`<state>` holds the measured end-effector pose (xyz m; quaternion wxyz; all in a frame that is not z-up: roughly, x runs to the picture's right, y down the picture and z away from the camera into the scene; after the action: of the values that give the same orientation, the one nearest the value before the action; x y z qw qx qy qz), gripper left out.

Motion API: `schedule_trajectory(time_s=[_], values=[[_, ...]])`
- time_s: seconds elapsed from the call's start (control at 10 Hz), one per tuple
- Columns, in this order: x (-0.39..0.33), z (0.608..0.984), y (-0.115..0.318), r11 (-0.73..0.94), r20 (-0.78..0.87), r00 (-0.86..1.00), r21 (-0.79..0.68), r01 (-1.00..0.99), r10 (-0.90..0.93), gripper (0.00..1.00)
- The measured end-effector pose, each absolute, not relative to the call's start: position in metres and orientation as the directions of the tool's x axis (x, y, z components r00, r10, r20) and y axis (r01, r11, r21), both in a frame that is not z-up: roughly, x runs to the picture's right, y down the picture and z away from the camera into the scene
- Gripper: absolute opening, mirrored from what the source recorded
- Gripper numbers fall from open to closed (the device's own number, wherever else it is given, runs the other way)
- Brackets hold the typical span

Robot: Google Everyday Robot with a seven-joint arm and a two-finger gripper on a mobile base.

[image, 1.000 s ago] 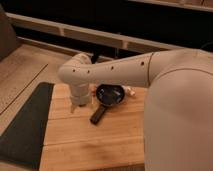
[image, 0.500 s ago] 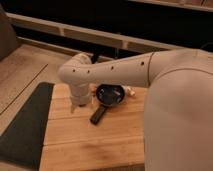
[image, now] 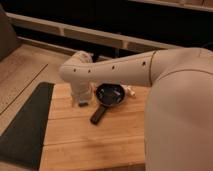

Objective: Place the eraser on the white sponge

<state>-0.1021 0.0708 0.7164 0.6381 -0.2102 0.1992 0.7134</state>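
Big white arm (image: 172, 105) up close on the right, dark mat (image: 25, 125) left of the wooden counter (image: 90, 145). Further back the claw (image: 82, 102) points down at the counter just left of the black frying pan (image: 111, 93), can't tell if it's wide or narrow. Can't make out the eraser; small white thing (image: 131, 91) just right of the pan

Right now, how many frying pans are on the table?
1. The black pan sits in the middle of the wooden table, its handle pointing toward the near edge. The gripper is raised, just left of it. The robot's arm could hide another.
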Motion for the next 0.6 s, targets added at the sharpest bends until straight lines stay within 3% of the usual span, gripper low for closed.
schedule_trajectory(time_s=[0.3,0.6], values=[[-0.107,0.72,0.0673,-0.246,-0.533,-0.244,0.069,-0.967,0.81,0.65],[-0.1024,0.7213,0.0662,-0.256,-0.529,-0.26,0.082,-0.963,0.808,0.65]])
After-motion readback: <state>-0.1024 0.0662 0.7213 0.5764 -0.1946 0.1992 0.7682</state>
